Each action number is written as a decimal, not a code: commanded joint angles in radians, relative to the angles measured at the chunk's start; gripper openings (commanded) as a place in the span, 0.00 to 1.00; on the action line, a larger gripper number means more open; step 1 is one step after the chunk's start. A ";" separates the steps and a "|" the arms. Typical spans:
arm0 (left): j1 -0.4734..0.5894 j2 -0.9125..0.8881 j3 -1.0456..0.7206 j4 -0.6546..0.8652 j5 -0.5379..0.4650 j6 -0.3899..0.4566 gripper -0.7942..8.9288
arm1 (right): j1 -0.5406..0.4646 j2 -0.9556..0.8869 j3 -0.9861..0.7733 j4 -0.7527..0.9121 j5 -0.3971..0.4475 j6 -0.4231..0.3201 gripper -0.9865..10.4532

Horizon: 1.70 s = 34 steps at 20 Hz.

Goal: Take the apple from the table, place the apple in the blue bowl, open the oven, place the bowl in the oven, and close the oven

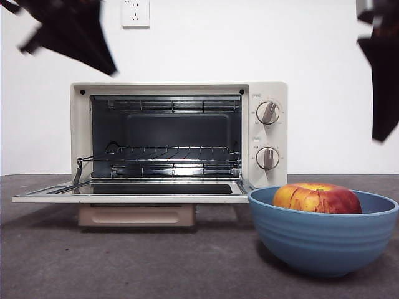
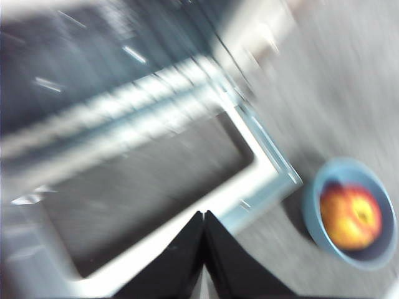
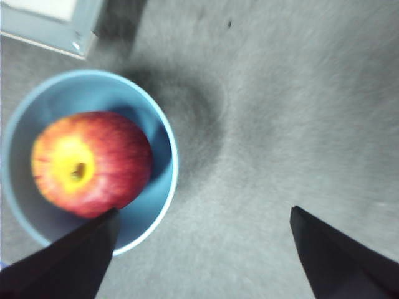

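Note:
The red and yellow apple [image 1: 317,198] lies inside the blue bowl [image 1: 324,240], which stands on the table [image 1: 156,261] to the right of the oven [image 1: 179,134]. The oven's door [image 1: 131,192] hangs fully open, flat in front of the cavity with its wire rack. My left gripper [image 2: 204,215] is shut and empty, high above the open door. My right gripper [image 3: 202,215] is open, low over the rim of the bowl [image 3: 87,165] with the apple [image 3: 91,163]. The bowl [image 2: 351,213] with the apple [image 2: 351,215] also shows in the blurred left wrist view.
A white wall with a socket [image 1: 136,12] rises behind the oven. Two knobs [image 1: 268,113] sit on the oven's right panel. Both arms show as dark shapes at the front view's top corners.

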 commanded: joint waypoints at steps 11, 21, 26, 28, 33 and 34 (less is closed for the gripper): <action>0.266 -0.537 -0.429 0.062 0.181 -0.101 0.09 | 0.003 0.179 -0.105 0.252 -0.078 -0.011 0.41; 0.265 -0.684 -0.437 -0.027 0.181 -0.101 0.09 | 0.007 0.286 -0.105 0.336 -0.144 -0.015 0.09; 0.265 -0.682 -0.437 -0.025 0.180 -0.100 0.09 | 0.013 0.274 -0.077 0.333 -0.233 0.024 0.09; 0.265 -0.682 -0.437 -0.024 0.180 -0.097 0.09 | 0.040 0.254 -0.035 0.328 -0.249 0.069 0.09; 0.265 -0.682 -0.437 -0.018 0.180 -0.097 0.09 | 0.124 0.264 0.140 0.302 -0.203 0.148 0.09; 0.265 -0.682 -0.437 -0.018 0.180 -0.097 0.09 | 0.142 0.282 0.179 0.303 -0.177 0.162 0.09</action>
